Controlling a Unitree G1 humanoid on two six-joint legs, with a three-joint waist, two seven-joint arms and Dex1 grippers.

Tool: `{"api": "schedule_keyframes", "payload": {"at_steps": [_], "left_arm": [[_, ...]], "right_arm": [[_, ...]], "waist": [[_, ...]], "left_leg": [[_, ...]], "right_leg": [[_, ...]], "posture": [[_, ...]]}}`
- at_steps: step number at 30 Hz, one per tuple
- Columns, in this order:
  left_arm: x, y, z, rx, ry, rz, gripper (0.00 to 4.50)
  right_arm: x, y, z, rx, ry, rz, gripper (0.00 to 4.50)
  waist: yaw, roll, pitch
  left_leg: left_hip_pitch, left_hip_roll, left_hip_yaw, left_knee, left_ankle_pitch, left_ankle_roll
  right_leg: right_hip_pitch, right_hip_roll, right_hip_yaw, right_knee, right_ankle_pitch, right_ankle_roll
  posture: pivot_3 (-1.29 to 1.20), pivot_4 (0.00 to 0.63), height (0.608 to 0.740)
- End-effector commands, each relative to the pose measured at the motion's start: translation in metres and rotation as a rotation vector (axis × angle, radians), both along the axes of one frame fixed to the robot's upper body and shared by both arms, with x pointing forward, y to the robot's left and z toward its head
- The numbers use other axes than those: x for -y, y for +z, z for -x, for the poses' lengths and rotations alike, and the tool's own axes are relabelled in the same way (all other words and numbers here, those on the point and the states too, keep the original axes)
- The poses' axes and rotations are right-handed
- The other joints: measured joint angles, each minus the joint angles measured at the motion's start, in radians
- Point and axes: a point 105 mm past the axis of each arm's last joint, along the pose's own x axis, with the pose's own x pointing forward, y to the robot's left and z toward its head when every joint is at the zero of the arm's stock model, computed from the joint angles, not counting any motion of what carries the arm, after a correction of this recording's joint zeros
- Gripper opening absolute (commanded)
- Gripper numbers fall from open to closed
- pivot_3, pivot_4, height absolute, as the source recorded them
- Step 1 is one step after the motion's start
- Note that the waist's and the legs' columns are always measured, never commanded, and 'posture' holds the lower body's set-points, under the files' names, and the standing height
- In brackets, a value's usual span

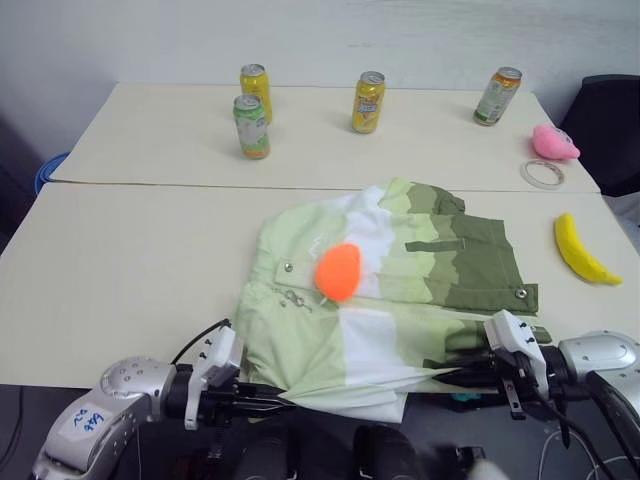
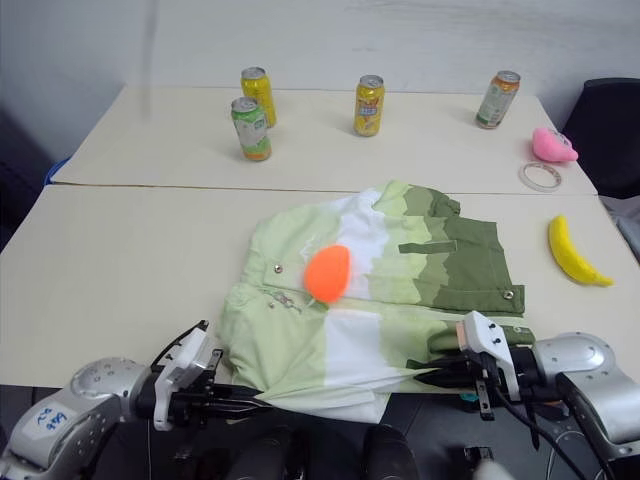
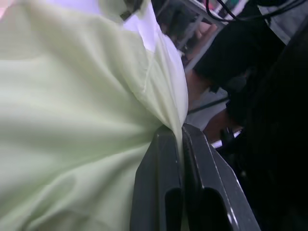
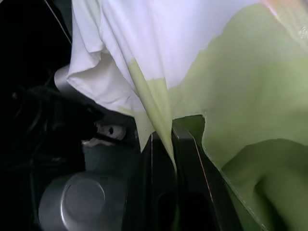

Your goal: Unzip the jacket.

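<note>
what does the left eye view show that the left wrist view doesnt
The left eye view alone shows the whole table, four drink cans such as the green one, an orange plush ball lying on the jacket, a yellow banana toy, a pink plush, a tape ring and the right gripper shut on the jacket's near hem. The left wrist view alone shows, close up, pale green fabric pinched between the two black fingers. Both show the jacket and the left gripper shut on it.
</note>
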Motion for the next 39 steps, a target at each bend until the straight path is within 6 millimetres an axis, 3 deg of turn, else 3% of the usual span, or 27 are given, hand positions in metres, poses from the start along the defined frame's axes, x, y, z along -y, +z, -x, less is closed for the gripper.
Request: {"api": "schedule_keyframes", "payload": {"at_steps": [1,4,8,12,13,15,18,21,25,29,31,35,39], "left_arm": [[-0.006,0.000,0.000,-0.050,0.077,-0.046,0.25],[-0.011,-0.003,0.003,-0.071,0.081,-0.079,1.04],[-0.039,0.017,-0.008,-0.107,0.147,-0.063,2.19],[-0.062,0.040,-0.010,-0.127,0.138,-0.058,3.43],[-0.067,0.045,-0.018,-0.076,0.146,-0.068,3.79],[-0.067,0.059,-0.042,0.072,0.159,-0.061,4.42],[-0.057,0.076,-0.080,0.323,0.170,-0.034,4.47],[-0.046,0.068,-0.101,0.398,0.109,-0.088,4.47],[-0.039,0.056,-0.129,0.460,0.057,-0.173,4.47],[-0.031,0.046,-0.142,0.489,-0.013,-0.205,4.47],[-0.025,0.041,-0.143,0.481,-0.032,-0.192,4.47],[-0.020,0.034,-0.146,0.485,-0.022,-0.167,4.50],[-0.024,0.026,-0.146,0.467,0.022,-0.157,4.50]], "right_arm": [[0.025,0.013,-0.003,-0.008,-0.115,0.001,0.64],[0.027,0.016,0.011,-0.068,-0.089,-0.006,1.66],[0.030,0.057,0.023,-0.208,-0.194,-0.196,2.92],[0.022,0.097,-0.002,-0.083,-0.241,-0.351,4.24],[0.015,0.101,-0.012,-0.049,-0.235,-0.357,4.50],[0.000,0.099,-0.035,0.043,-0.232,-0.319,4.50],[-0.028,0.089,-0.074,0.129,-0.254,-0.271,4.50],[-0.059,0.072,-0.109,0.159,-0.262,-0.175,4.50],[-0.101,0.071,-0.138,0.168,-0.215,-0.202,4.50],[-0.129,0.066,-0.144,0.061,-0.144,-0.219,4.50],[-0.136,0.058,-0.136,0.009,-0.065,-0.204,4.50],[-0.146,0.064,-0.110,-0.111,0.076,-0.288,3.59],[-0.149,0.068,-0.103,-0.139,0.096,-0.336,2.14]], "waist": [[0.008,0.000,0.000],[0.013,0.001,0.000],[0.019,0.003,0.001],[0.008,0.004,0.001],[0.005,0.005,0.002],[0.004,0.008,0.003],[0.006,0.008,0.002],[0.000,0.008,0.002],[-0.005,0.007,0.003],[-0.004,0.007,0.003],[-0.001,0.007,0.003],[-0.001,0.006,0.003],[-0.003,0.006,0.003]], "left_leg": [[0.000,0.000,0.000,0.000,0.000,0.000],[0.000,-0.001,-0.001,-0.001,0.000,0.000],[-0.001,-0.001,-0.001,0.000,0.000,0.000],[-0.001,0.000,-0.003,0.000,-0.001,0.000],[-0.001,0.000,-0.003,0.000,-0.001,0.000],[-0.001,0.000,-0.003,-0.001,-0.001,-0.002],[-0.003,-0.001,-0.003,-0.002,-0.002,-0.006],[-0.008,-0.004,0.003,-0.002,0.003,-0.003],[-0.011,-0.004,0.009,-0.003,0.003,-0.002],[-0.022,-0.001,0.009,0.004,0.003,-0.002],[-0.022,-0.001,0.008,0.006,0.003,-0.001],[-0.023,-0.001,0.008,0.013,0.003,0.000],[-0.023,0.000,0.008,0.014,0.003,0.000]], "right_leg": [[0.000,0.000,-0.001,0.000,0.000,0.000],[0.000,0.000,-0.002,0.000,0.000,0.000],[0.000,0.000,-0.002,-0.001,0.000,-0.001],[0.000,-0.001,-0.003,-0.001,-0.001,-0.001],[0.000,-0.001,-0.003,-0.002,-0.001,-0.002],[-0.001,-0.001,-0.003,-0.002,-0.001,-0.002],[-0.004,-0.001,-0.004,0.000,-0.001,-0.002],[-0.012,0.001,-0.004,0.010,-0.001,-0.001],[-0.019,0.009,-0.009,0.013,-0.001,-0.001],[-0.030,0.012,-0.009,0.018,-0.001,-0.001],[-0.029,0.012,-0.009,0.020,-0.001,-0.001],[-0.029,0.011,-0.008,0.023,0.000,-0.001],[-0.029,0.011,-0.008,0.026,0.000,-0.001]], "posture": [[0.00,0.150,0.740],[0.00,0.150,0.740],[0.00,0.150,0.740],[0.00,0.150,0.740],[0.00,0.150,0.740],[0.00,0.150,0.740],[0.00,0.150,0.740],[0.00,0.150,0.740],[0.00,0.150,0.740],[0.00,0.150,0.740],[0.00,0.150,0.740],[0.00,0.150,0.740],[0.00,0.150,0.740]]}}
